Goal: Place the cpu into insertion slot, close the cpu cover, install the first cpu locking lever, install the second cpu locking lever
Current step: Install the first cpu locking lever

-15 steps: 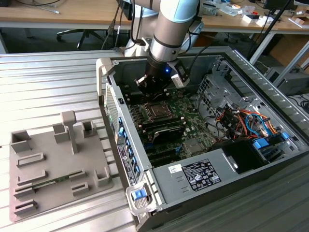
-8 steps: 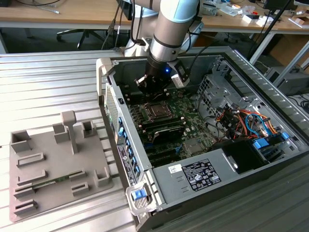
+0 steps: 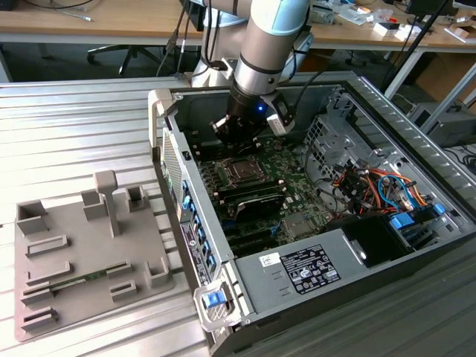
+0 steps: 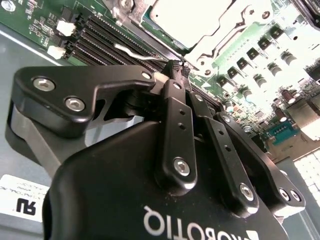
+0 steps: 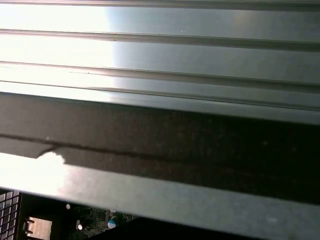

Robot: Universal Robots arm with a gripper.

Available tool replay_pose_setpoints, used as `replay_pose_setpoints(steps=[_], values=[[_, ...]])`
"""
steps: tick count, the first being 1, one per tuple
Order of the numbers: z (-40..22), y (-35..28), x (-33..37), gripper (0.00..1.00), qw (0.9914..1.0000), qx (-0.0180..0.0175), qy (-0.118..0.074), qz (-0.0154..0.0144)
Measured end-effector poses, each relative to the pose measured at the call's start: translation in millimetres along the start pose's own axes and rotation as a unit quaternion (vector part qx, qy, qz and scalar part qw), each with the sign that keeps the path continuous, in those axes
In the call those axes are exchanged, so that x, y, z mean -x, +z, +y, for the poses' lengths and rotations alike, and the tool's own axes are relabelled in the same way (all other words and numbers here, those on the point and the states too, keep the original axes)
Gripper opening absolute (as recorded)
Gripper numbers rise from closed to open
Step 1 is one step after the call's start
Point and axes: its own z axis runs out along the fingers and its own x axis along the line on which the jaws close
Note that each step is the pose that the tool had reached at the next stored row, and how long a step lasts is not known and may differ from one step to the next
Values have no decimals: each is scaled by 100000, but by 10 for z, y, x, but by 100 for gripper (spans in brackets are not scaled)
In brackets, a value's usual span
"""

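My gripper [image 3: 240, 143] hangs inside the open computer case, just behind the insertion slot [image 3: 239, 172] on the green motherboard [image 3: 294, 195]. In the second wrist view the gripper [image 4: 176, 67] is shut with nothing between its fingers [image 4: 176, 112]. The cpu [image 4: 187, 17] lies flat in the slot with its pale metal top showing. The silvery cpu cover [image 4: 231, 39] lies down around it. A thin wire locking lever [image 4: 134, 52] runs beside the slot, and its end sits right at my fingertips. I cannot tell whether they touch.
Black memory slots [image 4: 102, 37] run next to the socket. The case's rear wall [image 3: 199, 104] and its drive cage with cables [image 3: 372, 186] close in on both sides. A grey fixture plate [image 3: 82, 253] lies on the ribbed table at the exterior view's left.
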Motion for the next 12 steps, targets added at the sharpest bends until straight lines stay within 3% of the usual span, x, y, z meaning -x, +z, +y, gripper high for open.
replay_pose_setpoints(steps=[12], values=[[-17,12,148,11,100000,5,-2,-3]])
